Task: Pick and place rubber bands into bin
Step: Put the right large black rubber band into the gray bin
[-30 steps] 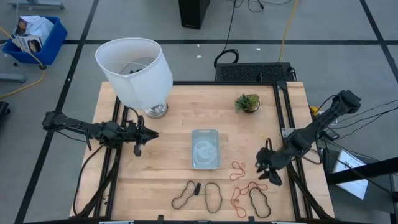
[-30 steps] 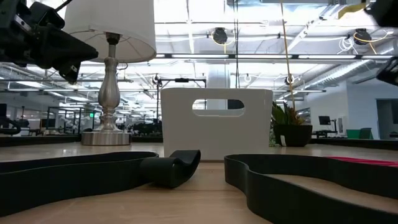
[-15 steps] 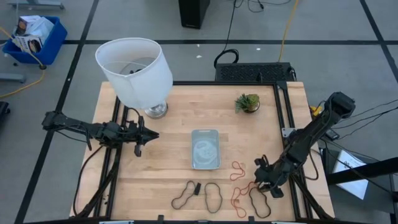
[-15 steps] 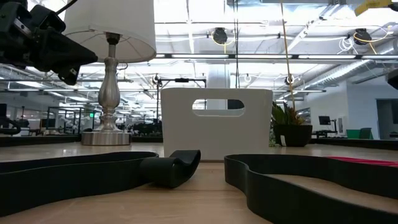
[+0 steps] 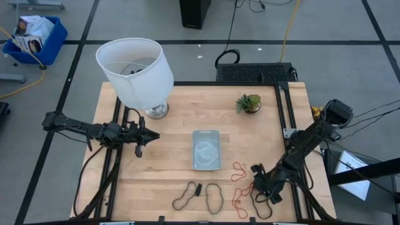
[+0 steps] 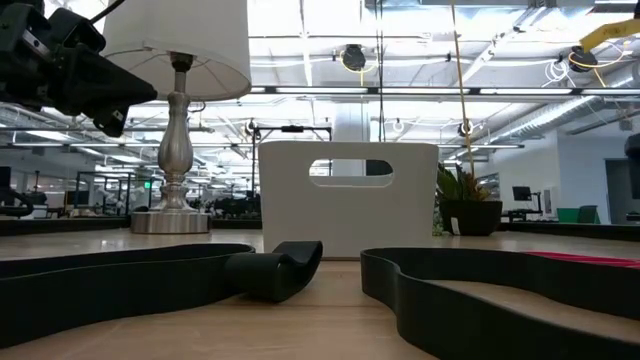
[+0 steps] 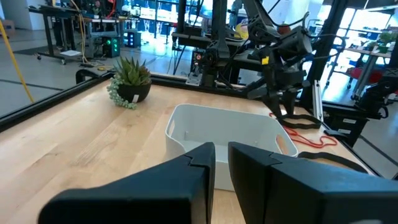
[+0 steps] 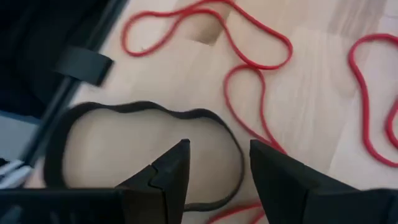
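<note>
The silvery-grey bin (image 5: 207, 150) lies mid-table and looks empty; it also shows in the low view (image 6: 348, 200) and the left wrist view (image 7: 230, 134). Black rubber bands (image 5: 185, 195) (image 5: 214, 197) (image 5: 261, 203) and red-orange ones (image 5: 239, 170) (image 5: 240, 199) lie along the front edge. My right gripper (image 5: 261, 185) is open, low over the front-right bands. In its wrist view the gripper (image 8: 219, 149) straddles the edge of a black band (image 8: 205, 114), with a red band (image 8: 283, 43) just beyond. My left gripper (image 5: 142, 139) hovers left of the bin, fingers together and empty.
A white-shaded lamp (image 5: 136, 70) stands at the back left and a small potted plant (image 5: 249, 103) at the back right. Black frame rails (image 5: 284, 125) run along both table sides. A blue crate (image 5: 34, 37) sits on the floor far left.
My right gripper has moved toward the table's front and a little left, coming down over the front-right bands. The left arm has not moved.
</note>
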`<state>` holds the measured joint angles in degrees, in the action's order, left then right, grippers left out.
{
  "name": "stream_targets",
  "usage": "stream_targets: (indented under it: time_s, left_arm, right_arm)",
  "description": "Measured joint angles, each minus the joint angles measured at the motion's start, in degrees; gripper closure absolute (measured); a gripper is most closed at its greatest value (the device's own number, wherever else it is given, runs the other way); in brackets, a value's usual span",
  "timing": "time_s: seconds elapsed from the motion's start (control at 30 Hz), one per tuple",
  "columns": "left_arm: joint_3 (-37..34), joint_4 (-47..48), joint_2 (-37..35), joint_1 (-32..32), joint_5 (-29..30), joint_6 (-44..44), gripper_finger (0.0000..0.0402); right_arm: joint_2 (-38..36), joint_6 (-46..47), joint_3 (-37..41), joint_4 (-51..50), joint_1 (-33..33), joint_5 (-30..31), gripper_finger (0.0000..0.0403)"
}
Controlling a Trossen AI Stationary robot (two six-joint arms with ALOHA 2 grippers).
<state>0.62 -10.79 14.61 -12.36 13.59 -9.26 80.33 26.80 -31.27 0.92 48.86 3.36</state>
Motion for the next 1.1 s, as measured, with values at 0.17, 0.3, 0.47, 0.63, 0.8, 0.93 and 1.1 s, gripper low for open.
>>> stream_targets:
  time_s: [0.17,0.3,0.47,0.63,0.8,0.93,1.1]
  left_arm:
    - [0.0,0.3,0.0,0.0,0.0,-0.4,0.0350]
    - [0.0,0.4,0.0,0.0,0.0,-1.4,0.0350]
    - [0.0,0.6,0.0,0.0,0.0,-1.5,0.0350]
    - [0.0,2.1,0.0,0.0,0.0,-1.6,0.0350]
    - [0.0,3.5,0.0,0.0,0.0,-1.6,0.0350]
    - [0.0,3.5,0.0,0.0,0.0,-1.6,0.0350]
    - [0.0,3.5,0.0,0.0,0.0,-1.5,0.0350]
  right_arm:
    - [2.8,-0.6,0.0,0.3,0.0,1.3,0.0243]
    - [4.7,-0.6,-0.2,1.5,0.4,1.9,0.0243]
    - [5.1,-0.6,-0.2,1.4,0.9,2.5,0.0266]
    - [5.1,0.4,-0.2,1.1,0.7,3.5,0.0338]
    - [5.1,0.6,-0.1,1.3,0.7,3.0,0.0395]
    - [4.6,1.4,-1.0,-0.5,0.7,2.8,0.0400]
    - [1.9,-0.8,-8.2,-15.3,0.5,1.0,0.0401]
